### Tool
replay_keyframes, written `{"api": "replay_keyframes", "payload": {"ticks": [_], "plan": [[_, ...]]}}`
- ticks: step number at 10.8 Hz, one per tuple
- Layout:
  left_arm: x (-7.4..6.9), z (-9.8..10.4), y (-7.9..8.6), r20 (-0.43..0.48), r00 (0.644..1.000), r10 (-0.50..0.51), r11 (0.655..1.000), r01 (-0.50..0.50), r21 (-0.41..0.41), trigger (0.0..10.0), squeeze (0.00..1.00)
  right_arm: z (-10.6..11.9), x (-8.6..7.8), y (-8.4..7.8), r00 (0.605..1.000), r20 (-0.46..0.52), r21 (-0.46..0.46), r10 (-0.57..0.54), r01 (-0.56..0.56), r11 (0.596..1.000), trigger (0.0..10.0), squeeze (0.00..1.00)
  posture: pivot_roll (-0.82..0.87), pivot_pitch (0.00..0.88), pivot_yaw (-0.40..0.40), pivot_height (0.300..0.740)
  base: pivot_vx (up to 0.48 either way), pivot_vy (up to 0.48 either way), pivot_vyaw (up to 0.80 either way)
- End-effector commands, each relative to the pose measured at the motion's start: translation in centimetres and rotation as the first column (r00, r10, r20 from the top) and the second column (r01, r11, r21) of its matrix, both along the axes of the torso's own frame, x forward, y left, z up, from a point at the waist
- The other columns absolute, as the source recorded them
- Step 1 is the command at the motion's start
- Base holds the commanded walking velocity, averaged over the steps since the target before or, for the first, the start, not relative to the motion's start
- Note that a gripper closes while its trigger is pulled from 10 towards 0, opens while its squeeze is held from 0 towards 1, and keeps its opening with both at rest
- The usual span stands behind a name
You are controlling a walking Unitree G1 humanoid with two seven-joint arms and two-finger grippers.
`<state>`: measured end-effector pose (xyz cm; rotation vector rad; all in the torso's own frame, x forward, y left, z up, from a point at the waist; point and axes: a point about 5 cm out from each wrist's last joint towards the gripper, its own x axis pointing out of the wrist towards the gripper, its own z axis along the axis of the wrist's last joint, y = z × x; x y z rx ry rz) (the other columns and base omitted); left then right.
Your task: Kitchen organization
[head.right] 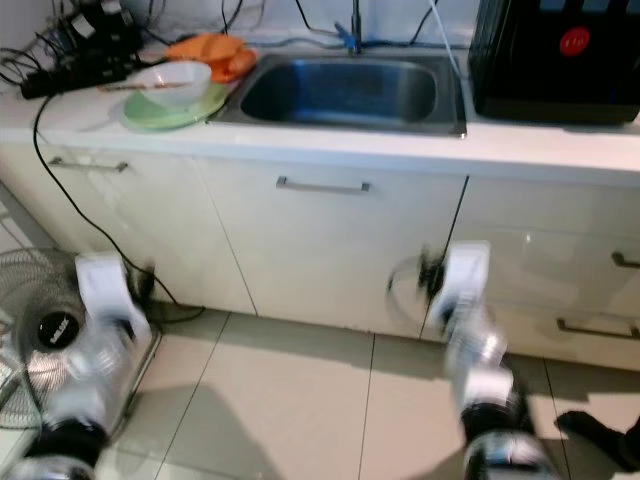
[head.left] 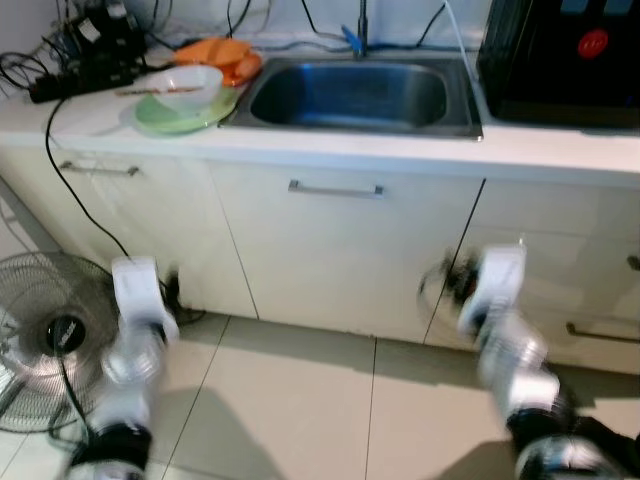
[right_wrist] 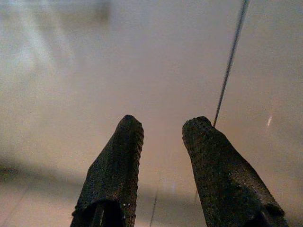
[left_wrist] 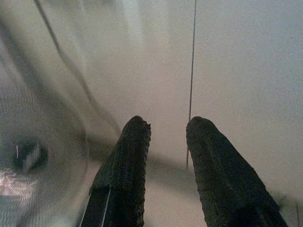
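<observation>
A white bowl (head.left: pixel 185 85) rests on a pale green plate (head.left: pixel 170 117) at the left of the white counter, chopsticks lying across it. Behind them lies an orange item (head.left: pixel 222 55). A steel sink (head.left: pixel 350 95) is set into the counter's middle. Both silver arms hang low in front of the cabinets, blurred: left arm (head.left: pixel 135 330), right arm (head.left: pixel 500 320). In the left wrist view my left gripper (left_wrist: pixel 168 125) is open over floor tile, holding nothing. My right gripper (right_wrist: pixel 163 124) is open too, above bare tile.
A black appliance (head.left: pixel 565 55) stands on the counter's right end. Tangled cables (head.left: pixel 85 50) fill the back left, and one cable (head.left: pixel 75 195) drops to the floor. A floor fan (head.left: pixel 50 335) stands by my left arm. Cabinet doors with handles (head.left: pixel 335 188) face me.
</observation>
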<state>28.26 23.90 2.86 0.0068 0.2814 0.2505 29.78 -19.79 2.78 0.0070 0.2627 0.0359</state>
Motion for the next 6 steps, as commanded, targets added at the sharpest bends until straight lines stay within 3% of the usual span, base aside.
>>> {"api": "replay_keyframes", "payload": {"ticks": [1,2,3,4,5,6], "plan": [[-1.0,-1.6,-0.2,-0.054,0.998,0.028,1.0,-0.028,0.002,10.0,0.0,-1.5,-1.0,0.2,0.998,-0.063,0.004,-0.004,0.004,1.0,10.0,0.0,0.0,0.0,0.082,0.74,0.0,0.0,0.0],[-3.2,-4.8,-1.4,-0.196,0.98,0.023,0.998,-0.033,-0.047,10.0,0.0,-4.9,-3.8,0.5,0.972,-0.233,-0.022,-0.005,-0.001,1.0,10.0,0.0,0.0,0.0,0.077,0.74,0.0,0.0,0.0],[-6.0,-7.6,-2.5,-0.331,0.944,0.001,0.996,-0.031,-0.083,10.0,0.0,-8.1,-7.3,0.8,0.914,-0.407,-0.029,-0.006,-0.007,1.0,10.0,0.0,-0.02,0.0,0.075,0.74,0.0,0.0,0.0],[-7.1,-8.5,-3.0,-0.374,0.927,-0.017,0.996,-0.017,-0.087,10.0,0.0,-9.1,-8.6,0.9,0.886,-0.464,-0.032,-0.011,-0.004,0.999,10.0,0.0,-0.01,0.0,0.073,0.74,0.0,0.0,0.0],[-9.1,-10.0,-3.3,-0.457,0.889,-0.035,0.996,-0.005,-0.086,10.0,0.0,-10.6,-11.1,0.8,0.831,-0.555,-0.045,-0.033,0.009,0.999,10.0,0.0,0.0,0.0,0.069,0.74,0.0,0.0,0.0],[-10.6,-10.8,-3.1,-0.507,0.861,-0.022,0.996,-0.027,-0.089,10.0,0.0,-11.3,-12.4,0.7,0.803,-0.594,-0.046,-0.042,0.018,0.999,10.0,0.0,0.0,0.0,0.065,0.74,0.0,0.0,0.0]]}}
